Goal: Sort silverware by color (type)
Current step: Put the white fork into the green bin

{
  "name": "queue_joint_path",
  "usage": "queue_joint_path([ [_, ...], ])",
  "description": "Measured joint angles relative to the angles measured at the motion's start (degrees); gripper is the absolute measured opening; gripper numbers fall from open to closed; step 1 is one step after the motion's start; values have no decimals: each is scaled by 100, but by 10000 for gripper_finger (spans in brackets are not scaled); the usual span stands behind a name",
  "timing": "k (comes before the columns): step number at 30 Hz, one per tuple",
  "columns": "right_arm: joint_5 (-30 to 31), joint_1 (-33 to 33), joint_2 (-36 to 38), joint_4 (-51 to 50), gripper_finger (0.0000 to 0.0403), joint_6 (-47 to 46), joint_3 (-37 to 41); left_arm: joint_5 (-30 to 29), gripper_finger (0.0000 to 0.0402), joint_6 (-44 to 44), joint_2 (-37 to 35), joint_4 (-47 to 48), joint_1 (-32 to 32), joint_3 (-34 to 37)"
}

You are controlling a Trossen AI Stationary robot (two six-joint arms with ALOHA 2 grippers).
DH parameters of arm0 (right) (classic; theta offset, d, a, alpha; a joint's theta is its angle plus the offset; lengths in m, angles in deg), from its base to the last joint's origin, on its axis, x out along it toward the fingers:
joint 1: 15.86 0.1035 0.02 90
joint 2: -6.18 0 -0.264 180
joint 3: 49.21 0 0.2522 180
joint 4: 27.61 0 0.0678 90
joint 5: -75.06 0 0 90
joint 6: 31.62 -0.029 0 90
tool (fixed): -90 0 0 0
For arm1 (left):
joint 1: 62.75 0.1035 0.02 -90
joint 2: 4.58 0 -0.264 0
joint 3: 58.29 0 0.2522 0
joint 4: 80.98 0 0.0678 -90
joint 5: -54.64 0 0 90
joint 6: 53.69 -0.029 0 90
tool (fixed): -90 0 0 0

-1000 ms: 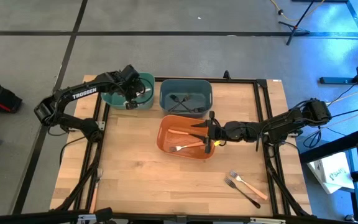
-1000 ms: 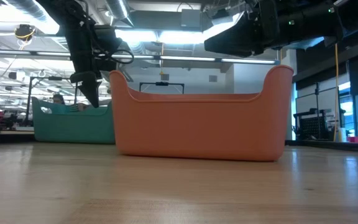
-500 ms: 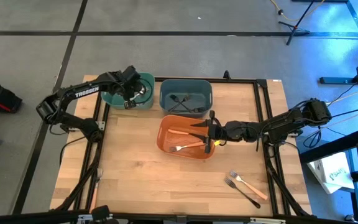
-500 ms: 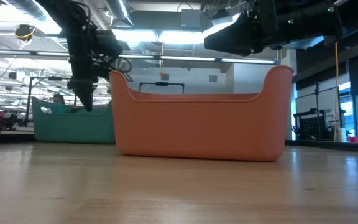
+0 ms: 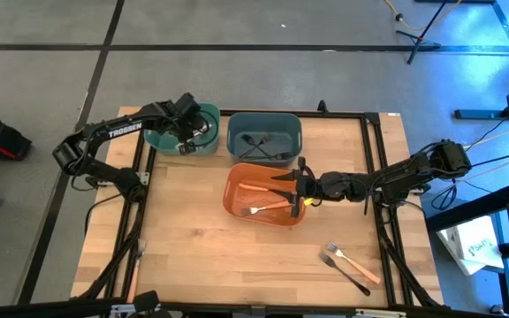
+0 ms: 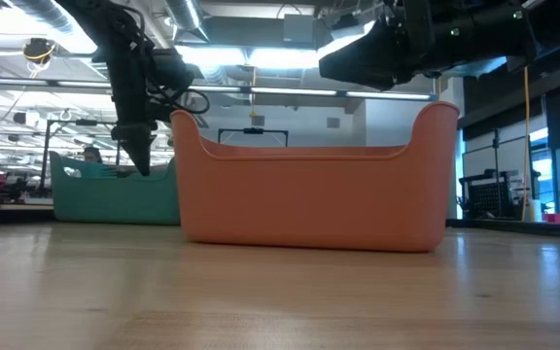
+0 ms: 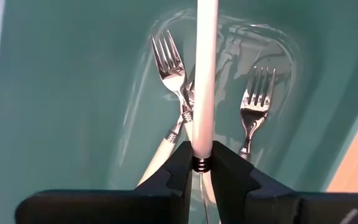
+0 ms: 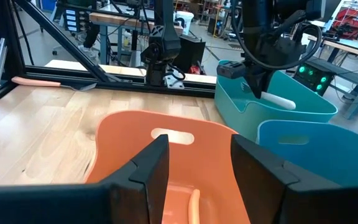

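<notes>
Two forks (image 5: 347, 263) left on table near orange bin (image 5: 237, 203); left gripper (image 7: 202, 167) clamps white utensil (image 7: 204, 74) over teal bin (image 5: 208, 113), right gripper (image 8: 197, 163) spread empty above orange bin

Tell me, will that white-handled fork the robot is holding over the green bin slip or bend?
Probably stiff: the white-handled fork stays straight in the left gripper. It might slip, since its handle looks smooth and glossy. It likely won't roll, landing among forks in the teal bin.
</notes>
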Motion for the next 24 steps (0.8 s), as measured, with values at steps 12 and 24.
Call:
queue_joint_path([
  [12,2,1,0,8,161,2,0,5,43,39,0,51,0,0],
  [24,126,1,0,10,161,4,0,10,65,272,0,149,0,0],
])
